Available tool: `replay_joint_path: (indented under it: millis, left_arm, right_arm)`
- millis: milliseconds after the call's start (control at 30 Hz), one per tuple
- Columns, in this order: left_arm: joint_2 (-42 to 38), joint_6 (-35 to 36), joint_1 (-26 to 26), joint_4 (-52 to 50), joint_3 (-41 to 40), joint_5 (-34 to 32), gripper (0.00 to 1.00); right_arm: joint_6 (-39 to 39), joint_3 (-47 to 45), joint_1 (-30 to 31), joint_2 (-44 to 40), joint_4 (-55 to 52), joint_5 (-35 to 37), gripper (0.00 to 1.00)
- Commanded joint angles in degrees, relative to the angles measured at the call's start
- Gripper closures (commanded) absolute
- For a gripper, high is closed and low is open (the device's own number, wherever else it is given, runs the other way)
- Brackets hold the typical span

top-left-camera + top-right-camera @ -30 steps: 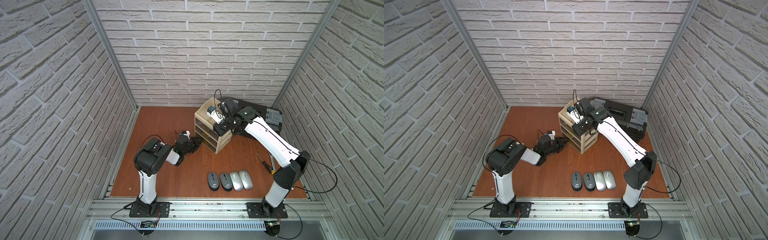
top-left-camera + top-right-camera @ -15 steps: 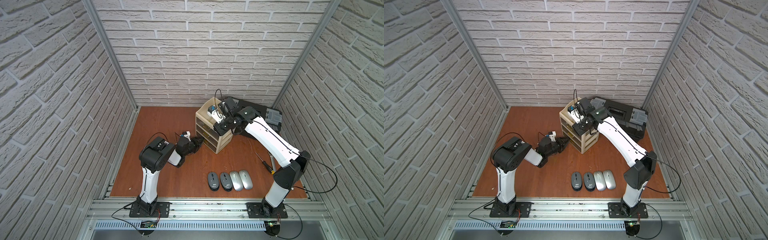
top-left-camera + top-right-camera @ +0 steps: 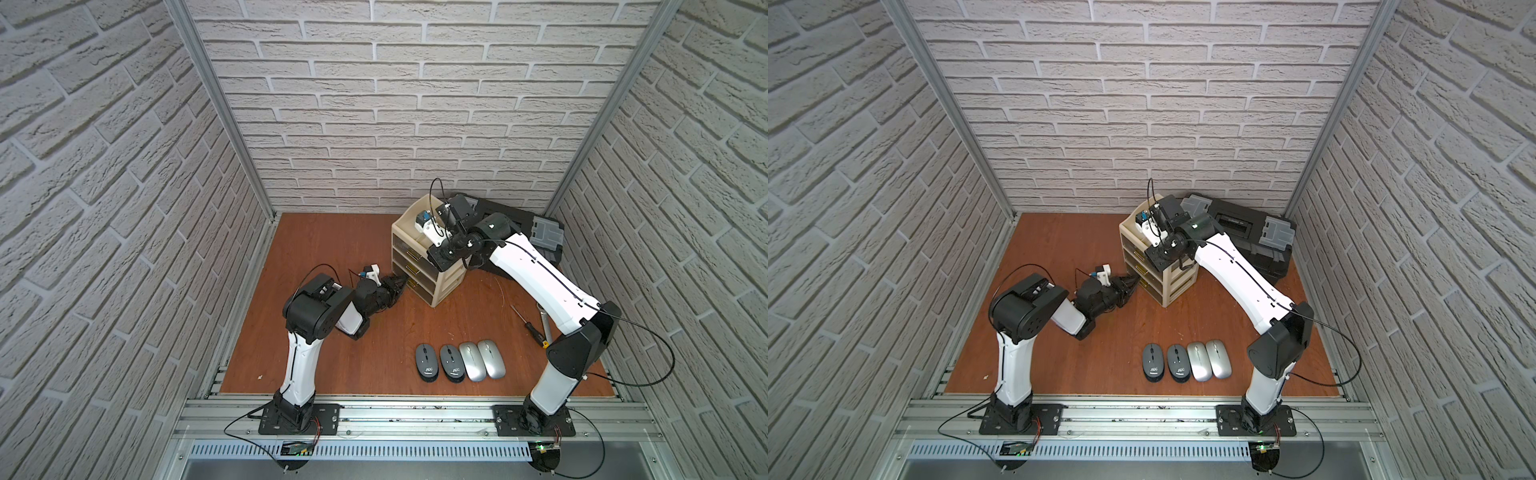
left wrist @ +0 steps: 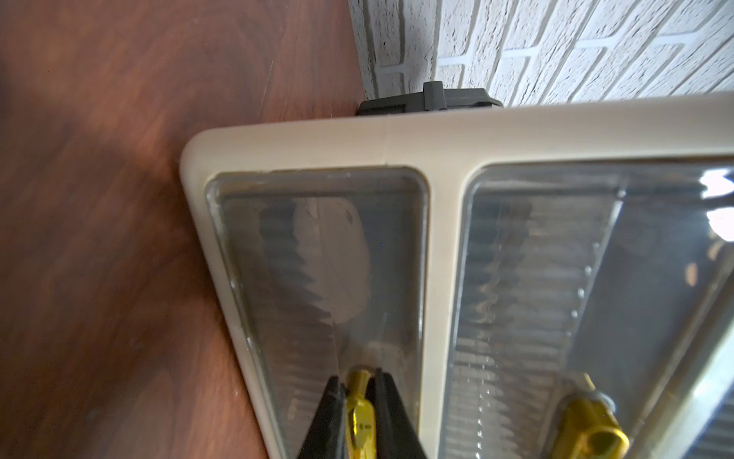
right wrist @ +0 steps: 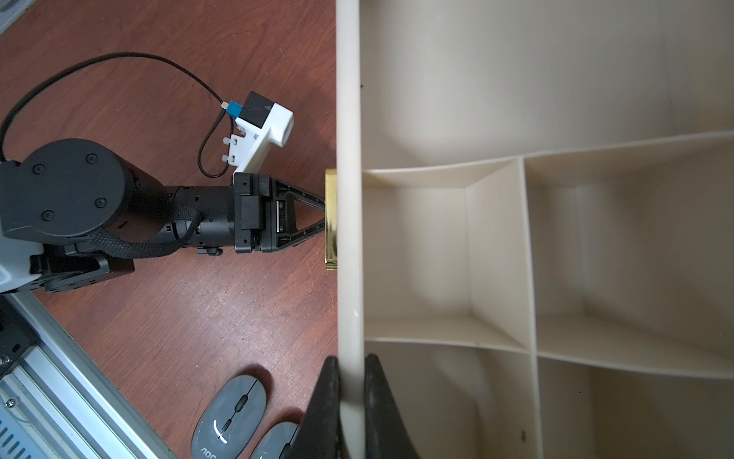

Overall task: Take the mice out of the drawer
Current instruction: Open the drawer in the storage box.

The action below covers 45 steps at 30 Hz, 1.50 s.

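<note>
Your drawer cabinet (image 3: 446,286) stands toward the back middle of the bench (image 3: 332,249); your right gripper (image 5: 352,359) is clamped on its top rim; your left gripper (image 4: 358,376) is pinched onto the gold handle (image 4: 359,413) of the bottom drawer (image 4: 391,258); a pale mouse (image 4: 337,254) lies just beyond those fingertips, behind the clear front; two dark grey mice (image 3: 427,362) and two silver mice (image 3: 471,361) lie side by side near the bench's front edge, well apart from both grippers.

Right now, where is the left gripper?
In a top view the left gripper sits left of the beige cabinet, at its lowest drawer; the left wrist view shows it closed on that drawer's gold handle.
</note>
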Motion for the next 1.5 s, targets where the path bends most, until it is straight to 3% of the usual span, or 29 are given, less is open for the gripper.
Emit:
replay_joint_path:
  millis: [0, 900, 1200, 1467]
  left_arm:
    - [-1.7, 0.5, -0.3, -2.3, -2.9, -0.3, 0.87]
    - [-17.0, 4.0, 5.3, -12.0, -18.2, 3.2, 0.87]
    - [-27.4, 7.3, 8.4, -23.1, -22.2, 4.0, 0.87]
    - [-34.6, 12.0, 10.0, -35.4, -21.1, 4.7, 0.87]
  right_arm:
    - [0.4, -0.5, 0.3, 0.1, -1.1, 1.2, 0.94]
    - [0.6, -0.8, 0.3, 0.3, -0.5, 2.4, 0.95]
    - [0.9, -0.7, 0.3, 0.3, -0.2, 2.4, 0.94]
    - [1.1, -0.4, 0.3, 0.1, 0.6, 2.3, 0.92]
